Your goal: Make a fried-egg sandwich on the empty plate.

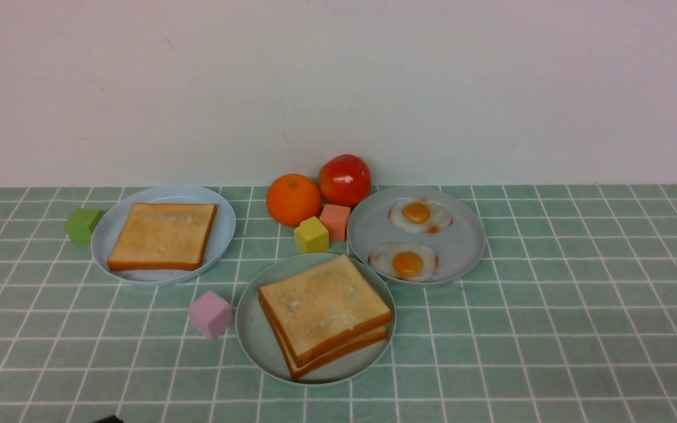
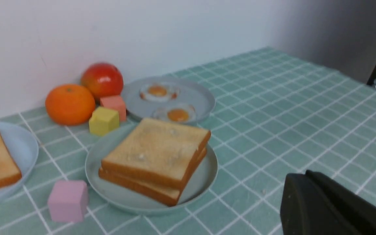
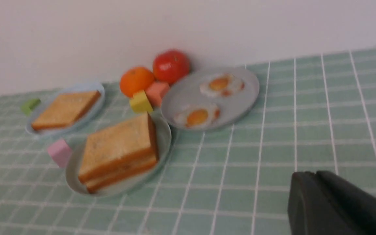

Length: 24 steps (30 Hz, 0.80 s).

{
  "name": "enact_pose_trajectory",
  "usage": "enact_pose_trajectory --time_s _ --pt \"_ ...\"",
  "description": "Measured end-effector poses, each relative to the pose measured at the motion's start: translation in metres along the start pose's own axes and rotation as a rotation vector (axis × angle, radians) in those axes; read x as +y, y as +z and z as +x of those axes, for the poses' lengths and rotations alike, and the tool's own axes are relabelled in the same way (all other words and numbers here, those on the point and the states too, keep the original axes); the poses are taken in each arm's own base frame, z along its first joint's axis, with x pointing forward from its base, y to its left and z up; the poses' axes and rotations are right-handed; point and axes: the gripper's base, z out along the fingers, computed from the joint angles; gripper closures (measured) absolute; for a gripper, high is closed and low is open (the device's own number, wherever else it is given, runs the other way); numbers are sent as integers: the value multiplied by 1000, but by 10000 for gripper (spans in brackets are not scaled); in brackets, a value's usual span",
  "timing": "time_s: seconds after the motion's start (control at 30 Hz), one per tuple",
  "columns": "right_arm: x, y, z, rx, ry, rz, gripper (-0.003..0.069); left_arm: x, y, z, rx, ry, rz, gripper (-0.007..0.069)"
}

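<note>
Left gripper: only a dark, blurred body shows at the edge of its wrist view. It is clenched; nothing is seen in it. Right gripper: the same, a dark mass at the frame edge, also clenched. Both sit well apart from the food, with bare tiled cloth between.

Landmark: the pale green plate. On it lies the sandwich, two toast slices stacked, the upper one slightly skewed on the lower. The filling cannot be made out from the front; the right wrist view shows only a pale band between the slices, too blurred to identify.

Around the plate:
- A pink cube just beside its left rim.
- A yellow cube just behind its far rim, with a salmon cube touching that.
- An orange and a tomato behind the cubes, near the wall.
- An egg plate behind and to the right, rim almost meeting the green plate's; two fried eggs lie on it.
- A blue plate behind and to the left, holding a single toast slice; a green cube is just beside its far left rim.

The left wrist view cuts off the blue plate and omits the green cube. In the front view only a small dark sliver shows at the bottom edge.
</note>
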Motion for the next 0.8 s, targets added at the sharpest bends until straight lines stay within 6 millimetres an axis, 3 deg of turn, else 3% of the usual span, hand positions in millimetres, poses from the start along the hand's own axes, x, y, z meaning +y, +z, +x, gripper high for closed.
enact_pose_trajectory --time_s 0.17,0.33,0.53,0.8 --pt "-12 9 19 23 -85 80 636 0 0 1 8 0 1 638" --pt "-22 9 26 -85 -28 189 673 0 0 1 8 0 1 638" --pt "-36 12 53 -233 -37 292 673 0 0 1 8 0 1 634" --pt "-37 12 54 -261 -41 295 673 0 0 1 8 -1 1 627"
